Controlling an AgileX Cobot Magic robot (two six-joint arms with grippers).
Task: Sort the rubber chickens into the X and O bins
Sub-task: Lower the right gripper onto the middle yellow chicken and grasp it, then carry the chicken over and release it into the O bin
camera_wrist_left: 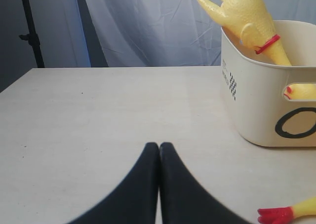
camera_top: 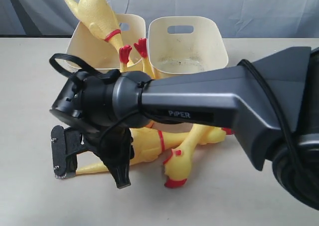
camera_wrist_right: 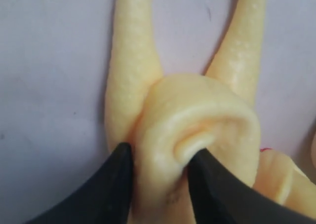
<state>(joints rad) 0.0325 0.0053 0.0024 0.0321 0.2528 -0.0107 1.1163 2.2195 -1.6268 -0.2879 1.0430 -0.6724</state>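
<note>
Chicken (camera_wrist_right: 197,120) between right jaws, rubber squeezed

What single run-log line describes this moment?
right gripper: pinching table chicken | left gripper: shut, empty | O bin: one long chicken inside

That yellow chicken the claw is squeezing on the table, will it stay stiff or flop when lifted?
Probably floppy: the chicken buckles into a soft fold where the right gripper pinches it. Its long thin legs will likely dangle. The pebbled skin looks grippy, so slipping seems unlikely.
</note>
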